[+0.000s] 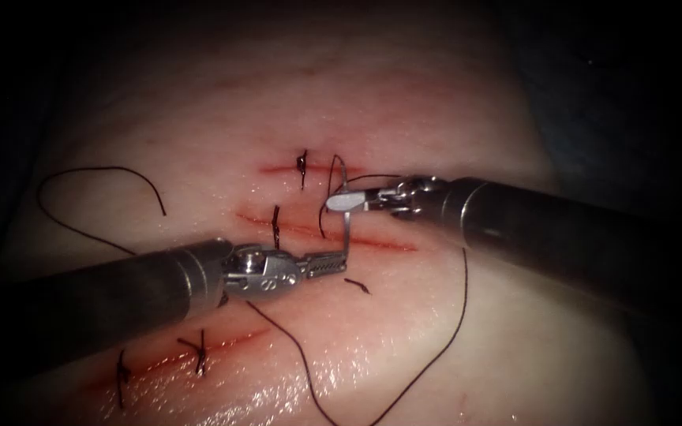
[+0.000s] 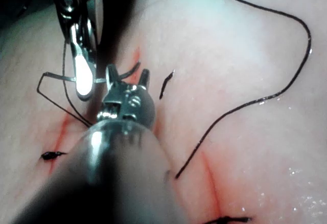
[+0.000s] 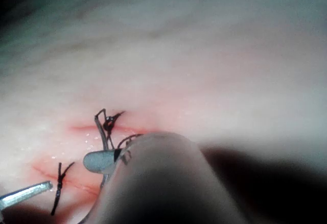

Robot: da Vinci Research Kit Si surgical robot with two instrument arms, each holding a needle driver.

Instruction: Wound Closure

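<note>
A: Endoscope view has the left tool [image 1: 333,262] coming in from the left across the tissue [image 1: 451,95], and its jaws look clamped on the lower end of the needle [image 1: 345,225], right over the middle cut [image 1: 372,241].

B: And the right tool [image 1: 349,199]?

A: It enters from the right, jaws closed on the same needle higher along the curve. The needle runs as a thin grey arc between the two tips and rises to a hook above the right tool (whether its upper tip touches the tissue cannot be told).

B: Does the left wrist view agree?

A: Partly. The left tool [image 2: 127,75] shows its two jaw tips spread slightly at the needle [image 2: 102,80], so the grip reads less firm there; the right tool [image 2: 82,78] sits just beside it, bright and closed.

B: Where does the thread [image 1: 451,315] go?

A: It drops from near the right tool, sweeps down the right side of the cut and curves back under the left shaft. Another dark strand [image 1: 80,185] loops well off to the left. A short cut end [image 1: 358,285] lies just below the left jaws.

B: Stitches?

A: Dark knots sit on the upper cut [image 1: 302,164], the middle one [image 1: 275,225] and the lower cut [image 1: 199,351], each with red fluid [image 1: 230,341] along it. The right wrist view shows the right tool [image 3: 99,161] near the upper knot [image 3: 108,124].
</note>
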